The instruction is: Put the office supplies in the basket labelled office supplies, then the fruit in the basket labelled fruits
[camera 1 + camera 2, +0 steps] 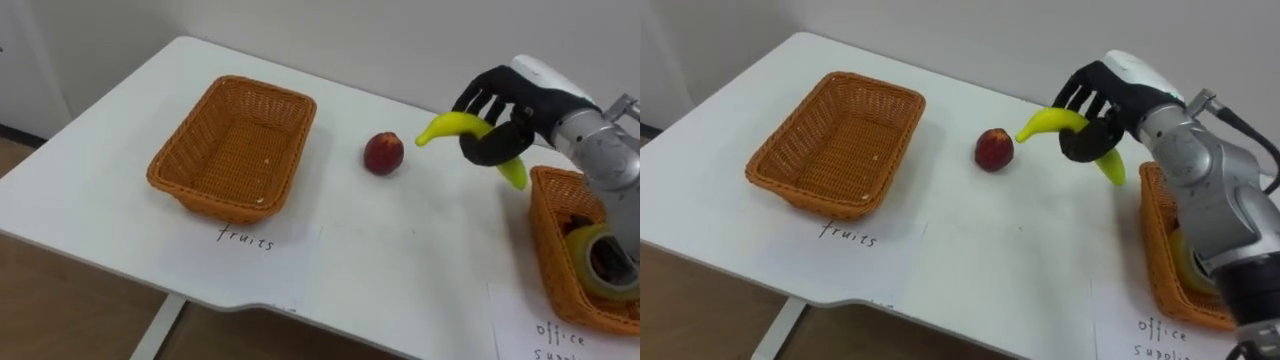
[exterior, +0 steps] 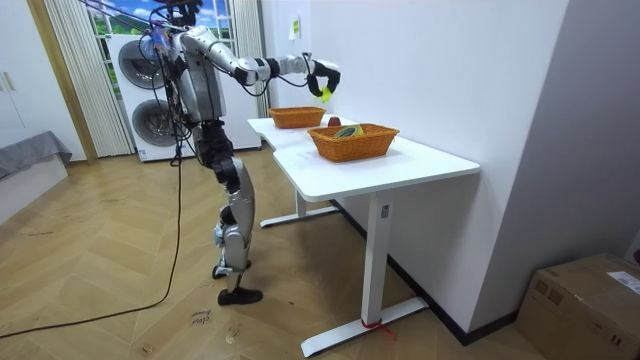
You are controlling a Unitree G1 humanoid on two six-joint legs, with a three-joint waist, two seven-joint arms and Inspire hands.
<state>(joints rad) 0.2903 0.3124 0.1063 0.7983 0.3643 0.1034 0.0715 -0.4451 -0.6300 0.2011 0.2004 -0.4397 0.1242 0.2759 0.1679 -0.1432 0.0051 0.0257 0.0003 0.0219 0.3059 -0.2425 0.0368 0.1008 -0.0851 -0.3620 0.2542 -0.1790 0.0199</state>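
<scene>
**Inspector:** Yellow, greener at its right tip: the banana (image 1: 455, 124) hung clear above the surface (image 1: 400, 265), right of the red fruit (image 1: 383, 153) and left of the office basket (image 1: 548, 232). State of the fingers?

**Assistant:** The right hand (image 1: 515, 100) had fingers and thumb curled round its middle.

**Inspector:** Handling?

**Assistant:** Judged light, curved and soft-skinned; it would bruise if squeezed. The middle was the sound hold.

**Inspector:** Destination?

**Assistant:** The wicker fruit basket (image 1: 180, 168), at the left, lay empty.
</scene>
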